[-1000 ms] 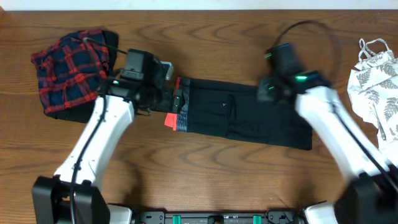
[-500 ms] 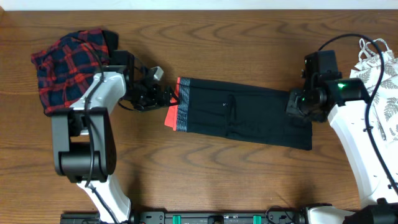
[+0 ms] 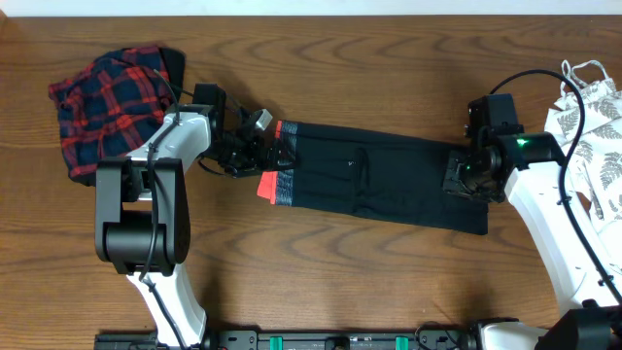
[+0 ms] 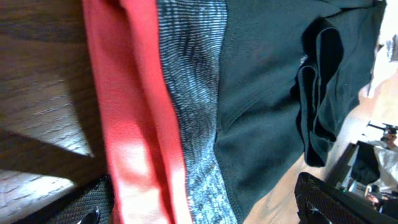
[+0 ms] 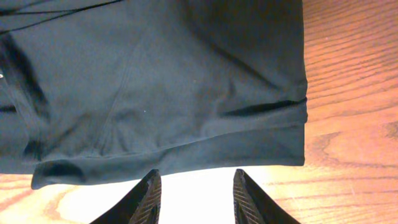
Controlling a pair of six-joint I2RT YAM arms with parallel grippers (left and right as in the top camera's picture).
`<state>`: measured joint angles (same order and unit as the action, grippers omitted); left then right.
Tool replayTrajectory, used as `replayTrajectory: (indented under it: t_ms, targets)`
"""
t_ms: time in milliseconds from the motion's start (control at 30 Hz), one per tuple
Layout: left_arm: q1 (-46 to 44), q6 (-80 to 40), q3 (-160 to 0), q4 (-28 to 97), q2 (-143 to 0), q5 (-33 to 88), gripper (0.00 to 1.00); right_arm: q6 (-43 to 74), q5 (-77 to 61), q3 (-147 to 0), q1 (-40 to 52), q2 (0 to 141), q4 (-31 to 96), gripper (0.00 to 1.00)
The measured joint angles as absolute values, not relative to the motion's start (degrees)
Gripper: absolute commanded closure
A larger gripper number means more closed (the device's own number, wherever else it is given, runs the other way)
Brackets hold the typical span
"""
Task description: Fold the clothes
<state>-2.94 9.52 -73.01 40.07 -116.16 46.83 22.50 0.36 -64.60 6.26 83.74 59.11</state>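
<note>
Three garments lie on a brown wooden table (image 3: 321, 282); the black leggings (image 3: 379, 180) stretch flat across the centre from 9 o'clock to 3 o'clock, already doubled into a long strip; their grey and coral-red waistband (image 3: 277, 175) is the 9 o'clock end and the leg hems are the 3 o'clock end. A red and navy plaid piece (image 3: 107, 107) sits crumpled at 10 o'clock; a white leaf-print top (image 3: 583, 126) lies at the 3 o'clock edge, well apart from the leggings.

The left gripper (image 3: 262, 144) hovers just beside the waistband, jaws spread wide and clamping nothing; the right gripper (image 3: 465, 175) hangs over the hem end, fingers apart with only bare wood showing between them, so it too is released.

Judged by look, the leggings are light, limp and stretchy, likely a little slick, so stacked layers may slide or sag when lifted; the ribbed waistband seems thicker and the firmest place to pinch; at the other end a bite at the hem corner, catching every layer, seems safest for carrying one end over the other.
</note>
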Motion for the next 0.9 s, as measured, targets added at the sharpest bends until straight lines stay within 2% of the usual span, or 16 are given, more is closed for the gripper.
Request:
replayTrajectory:
  t_ms: [300,567,667,767,833,900]
  targets:
    - [-3.0,9.3,-73.1,40.1,-116.4,44.5,0.08,22.5,0.4,-64.6,6.3,83.7,58.8,0.65]
    - [-4.0,9.0,-75.4,42.0,-119.5,49.6,0.11,22.5,0.4,-64.6,6.3,83.7,58.8,0.65]
    - [-5.7,8.8,-75.4,43.5,-120.3,51.3,0.19,22.5,0.3,-64.6,6.3,83.7,58.8,0.65]
    - [-7.0,8.6,-75.2,44.6,-120.9,52.1,0.41,22.5,0.3,-64.6,6.3,83.7,58.8,0.65]
    - [-7.5,8.8,-74.7,45.0,-121.6,52.2,0.50,22.5,0.3,-64.5,6.3,83.7,58.8,0.65]
    - [-7.5,8.8,-74.5,45.2,-122.0,52.2,0.55,22.5,0.3,-64.5,6.3,83.7,58.8,0.65]
